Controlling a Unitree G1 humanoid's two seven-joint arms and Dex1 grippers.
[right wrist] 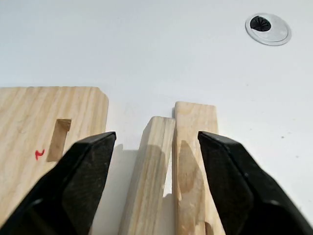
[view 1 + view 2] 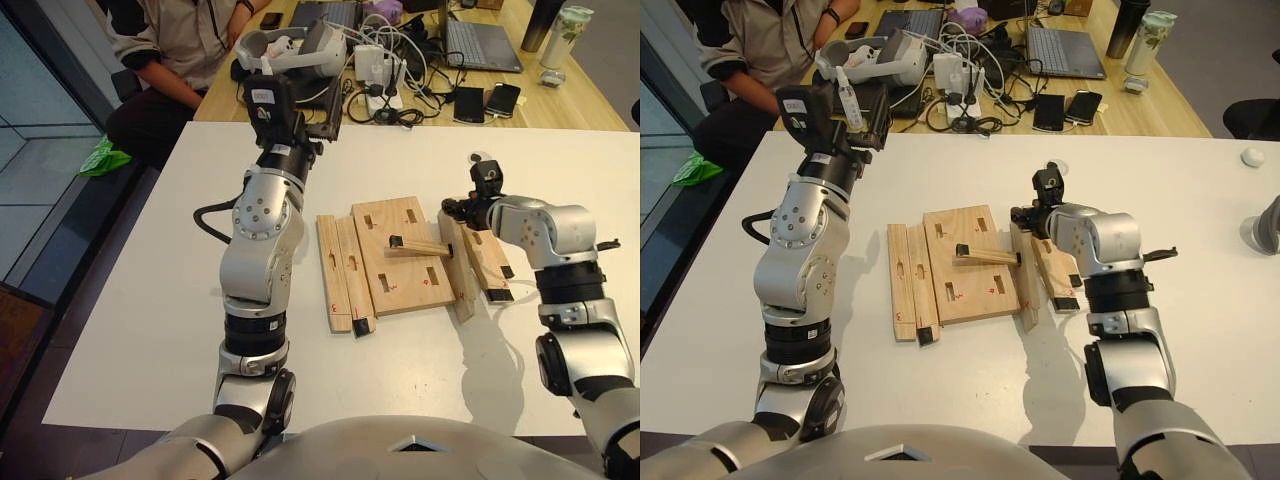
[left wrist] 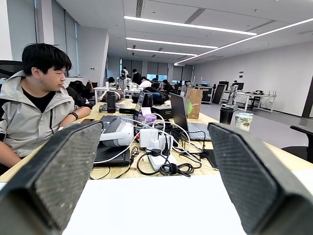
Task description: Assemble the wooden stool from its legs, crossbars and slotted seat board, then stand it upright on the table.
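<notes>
seat board [image 2: 400, 255] laid flat on desk [image 2: 150, 330], crossbar [image 2: 420, 247] rested on it. right gripper [image 1: 155, 147] jaws spread wide over two legs [image 1: 193, 161] beside board. left gripper [image 3: 154, 142] raised, jaws wide, nothing held.

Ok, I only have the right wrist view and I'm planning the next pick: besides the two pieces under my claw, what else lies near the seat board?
Observer: A short crossbar lies on top of the seat board, with its dark end pointing to the robot's left.
Operator: Anything on the board's other side?
Observer: Yes, two long wooden pieces lie side by side along its left edge.
Operator: And the left arm?
Observer: It is raised over the far left part of the table, with the left claw open and empty.
</notes>
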